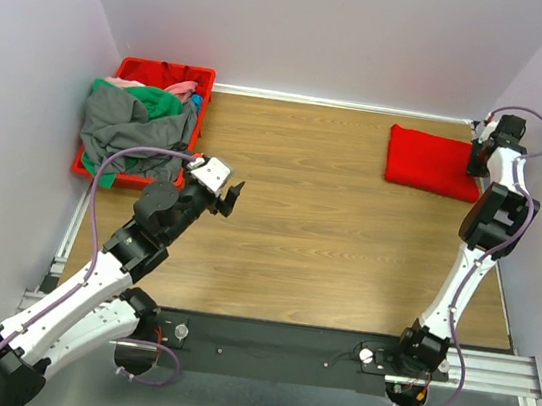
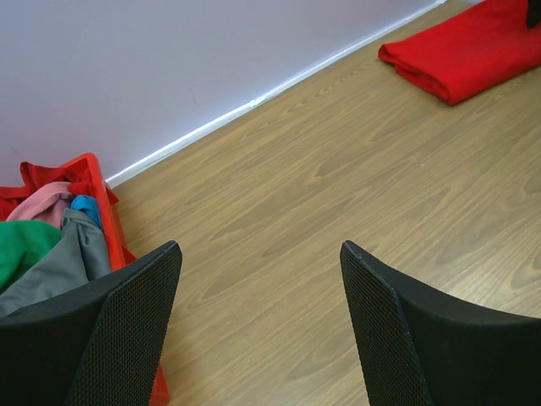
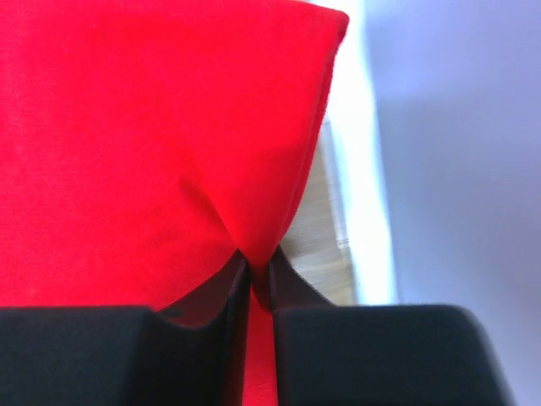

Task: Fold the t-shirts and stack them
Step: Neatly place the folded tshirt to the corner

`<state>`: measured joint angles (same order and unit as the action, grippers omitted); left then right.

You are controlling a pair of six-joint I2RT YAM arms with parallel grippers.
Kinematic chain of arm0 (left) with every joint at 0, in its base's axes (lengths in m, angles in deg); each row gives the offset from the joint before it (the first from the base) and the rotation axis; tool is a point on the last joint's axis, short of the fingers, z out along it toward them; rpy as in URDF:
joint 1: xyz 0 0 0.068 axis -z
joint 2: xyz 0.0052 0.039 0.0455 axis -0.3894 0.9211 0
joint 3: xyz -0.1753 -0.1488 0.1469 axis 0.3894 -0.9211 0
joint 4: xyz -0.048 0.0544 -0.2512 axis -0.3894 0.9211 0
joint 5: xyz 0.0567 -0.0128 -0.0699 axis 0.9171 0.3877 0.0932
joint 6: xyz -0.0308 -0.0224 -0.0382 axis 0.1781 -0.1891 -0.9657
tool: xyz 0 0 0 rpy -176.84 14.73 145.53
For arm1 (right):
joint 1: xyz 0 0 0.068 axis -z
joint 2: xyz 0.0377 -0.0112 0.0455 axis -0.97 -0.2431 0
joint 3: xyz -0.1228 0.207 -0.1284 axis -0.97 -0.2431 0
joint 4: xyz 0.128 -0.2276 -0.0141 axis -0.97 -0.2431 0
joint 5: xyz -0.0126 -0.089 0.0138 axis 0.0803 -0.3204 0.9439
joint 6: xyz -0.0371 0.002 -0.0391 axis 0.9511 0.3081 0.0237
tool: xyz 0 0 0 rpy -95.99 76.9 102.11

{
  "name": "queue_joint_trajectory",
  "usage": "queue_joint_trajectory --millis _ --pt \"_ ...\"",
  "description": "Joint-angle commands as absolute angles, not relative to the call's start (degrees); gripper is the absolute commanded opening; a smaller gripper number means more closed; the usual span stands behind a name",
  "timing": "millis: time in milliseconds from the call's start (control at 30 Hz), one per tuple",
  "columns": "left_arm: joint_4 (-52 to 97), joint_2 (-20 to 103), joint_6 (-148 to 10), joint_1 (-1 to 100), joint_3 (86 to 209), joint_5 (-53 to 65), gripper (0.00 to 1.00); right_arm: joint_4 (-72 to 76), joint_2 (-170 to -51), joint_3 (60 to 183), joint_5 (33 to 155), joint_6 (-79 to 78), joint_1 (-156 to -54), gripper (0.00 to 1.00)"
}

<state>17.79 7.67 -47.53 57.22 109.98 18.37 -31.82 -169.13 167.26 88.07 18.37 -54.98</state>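
Note:
A folded bright red t-shirt [image 1: 430, 163] lies at the far right of the table, also seen in the left wrist view [image 2: 469, 46]. My right gripper [image 1: 476, 159] is at its right edge, shut on a pinch of the red cloth [image 3: 254, 241]. Grey, green and pink t-shirts [image 1: 139, 119] are heaped in the red crate [image 1: 164, 73] at the far left. My left gripper [image 1: 228, 199] hovers open above bare wood just right of the crate, nothing between its fingers [image 2: 385, 330].
White walls close in the table at the back and sides; the right wall [image 3: 456, 135] is right beside my right gripper. The crate's corner [image 2: 95, 182] sits close to my left finger. Bare wood [image 1: 322, 200] stretches between crate and red shirt.

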Motion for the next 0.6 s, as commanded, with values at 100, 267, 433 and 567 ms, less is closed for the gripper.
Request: queue_joint_trajectory --millis 100,267,433,567 --pt "16.5 7.3 -47.4 57.4 109.8 18.6 0.83 -33.7 -170.7 174.1 78.2 23.2 -54.9 0.48" --pt "16.5 7.2 -47.3 57.3 109.8 18.8 0.83 -33.6 -162.8 167.0 84.2 28.1 -56.0 0.76" --pt "16.5 6.7 -47.2 57.3 109.9 18.9 0.83 -33.5 -154.6 158.6 89.7 30.9 -60.5 0.79" --pt "16.4 5.9 -47.1 57.4 109.7 19.1 0.83 -33.4 -150.3 155.2 93.8 30.7 -64.8 0.79"
